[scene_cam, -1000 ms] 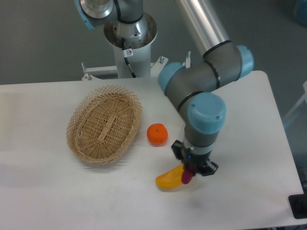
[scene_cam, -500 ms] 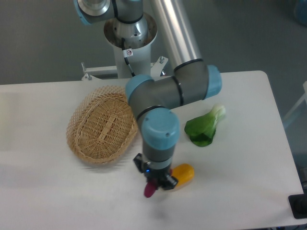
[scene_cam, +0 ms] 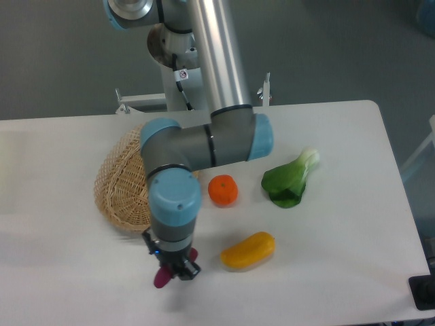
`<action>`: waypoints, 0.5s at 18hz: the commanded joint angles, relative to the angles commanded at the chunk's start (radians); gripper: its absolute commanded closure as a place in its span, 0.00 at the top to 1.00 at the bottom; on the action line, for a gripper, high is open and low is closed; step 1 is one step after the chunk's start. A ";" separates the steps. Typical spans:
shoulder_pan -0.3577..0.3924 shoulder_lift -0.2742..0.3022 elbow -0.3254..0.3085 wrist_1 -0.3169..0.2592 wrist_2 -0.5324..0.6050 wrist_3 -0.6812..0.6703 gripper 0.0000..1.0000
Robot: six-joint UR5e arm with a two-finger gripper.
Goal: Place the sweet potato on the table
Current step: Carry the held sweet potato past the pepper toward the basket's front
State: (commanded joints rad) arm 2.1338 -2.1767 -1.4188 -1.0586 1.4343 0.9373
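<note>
My gripper (scene_cam: 170, 268) is shut on the sweet potato (scene_cam: 162, 276), a small magenta-purple tuber whose lower end pokes out below the fingers. It hangs well above the white table (scene_cam: 340, 272) near the front edge, in front of the wicker basket. Most of the tuber is hidden by the gripper. Its tip does not touch the tabletop.
A wicker basket (scene_cam: 122, 190) lies behind the gripper, partly hidden by the arm. A round orange (scene_cam: 222, 190) sits mid-table, a yellow mango-like fruit (scene_cam: 248, 250) to the gripper's right, and a green leafy vegetable (scene_cam: 290, 180) further right.
The arm has swept left along the table's front, carrying the sweet potato from beside the yellow fruit to in front of the basket. The orange and the leafy vegetable are uncovered.
</note>
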 joint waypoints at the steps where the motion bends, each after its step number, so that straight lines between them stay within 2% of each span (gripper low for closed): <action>1: -0.006 0.000 -0.006 0.011 0.002 0.000 0.23; 3: -0.025 0.000 -0.018 0.017 0.003 -0.002 0.24; 6: -0.038 -0.006 -0.019 0.017 0.003 0.000 0.32; 9: -0.055 -0.011 -0.019 0.017 0.003 -0.003 0.57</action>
State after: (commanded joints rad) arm 2.0785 -2.1874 -1.4374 -1.0416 1.4373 0.9342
